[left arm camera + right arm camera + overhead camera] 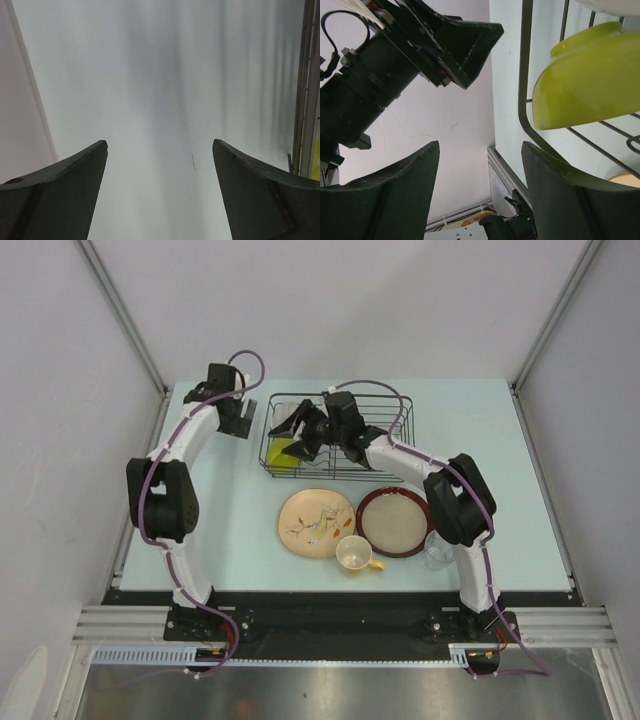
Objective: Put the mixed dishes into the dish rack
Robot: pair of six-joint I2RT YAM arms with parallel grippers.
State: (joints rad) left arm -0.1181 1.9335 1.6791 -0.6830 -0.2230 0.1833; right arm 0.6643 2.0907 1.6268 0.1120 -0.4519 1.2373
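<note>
Top external view: the right gripper (292,428) hangs over the left end of the dish rack (380,397), fingers spread with nothing between them. The lime-green bowl (283,454) lies tilted inside that end, so its loading looks done. The left gripper (237,418), also spread and empty, sits just left of the rack. In front of the rack wait the beige leaf-patterned plate (317,523), dark-red-rimmed tan plate (395,522), cream cup (355,554) and small clear glass (437,553). The next move probably calls for lifting clear of the wires, then gripping a plate by its edge.
</note>
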